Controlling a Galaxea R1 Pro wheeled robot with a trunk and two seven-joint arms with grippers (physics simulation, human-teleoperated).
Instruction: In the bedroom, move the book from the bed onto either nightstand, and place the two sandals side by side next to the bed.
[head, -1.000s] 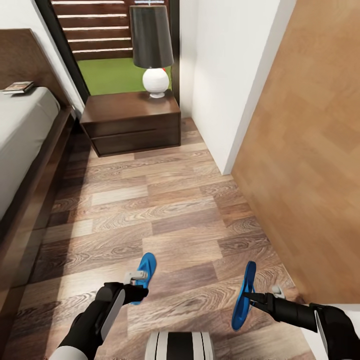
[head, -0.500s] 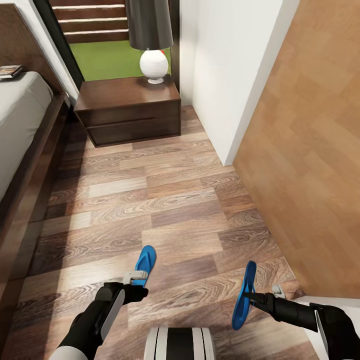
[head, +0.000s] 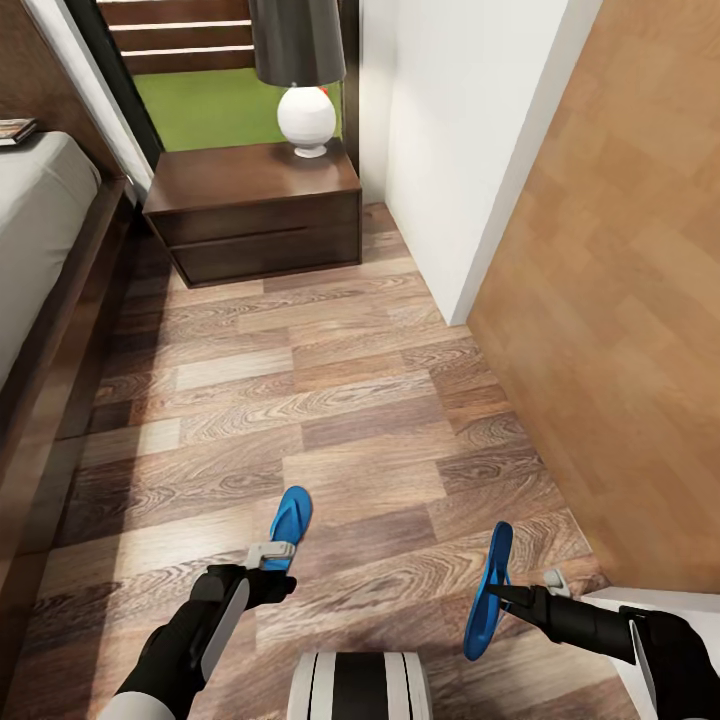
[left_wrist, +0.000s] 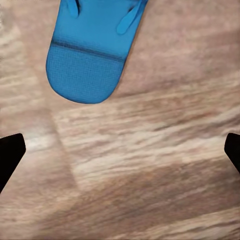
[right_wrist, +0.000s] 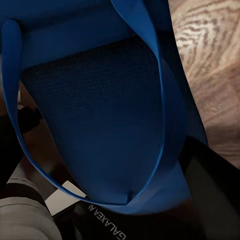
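Observation:
One blue sandal (head: 291, 517) (left_wrist: 92, 50) lies flat on the wood-plank floor. My left gripper (head: 273, 562) (left_wrist: 120, 155) hovers open just short of its near end, with nothing between the fingers. The other sandal (head: 488, 590) (right_wrist: 100, 115) hangs on its edge above the floor, and my right gripper (head: 500, 593) is shut on it. The book (head: 14, 130) rests on the bed (head: 45, 220) at the far left, by the headboard. A dark brown nightstand (head: 255, 205) stands beyond, against the window wall.
A white-based lamp with a black shade (head: 300, 70) stands on the nightstand. A white wall corner (head: 450, 180) and a light wood panel (head: 620, 300) close off the right side. The floor strip (head: 300, 400) runs between bed and wall.
The whole view has slid a little, so the camera moved. The floor sandal now lies slightly farther beyond my left gripper. My right gripper still holds its sandal.

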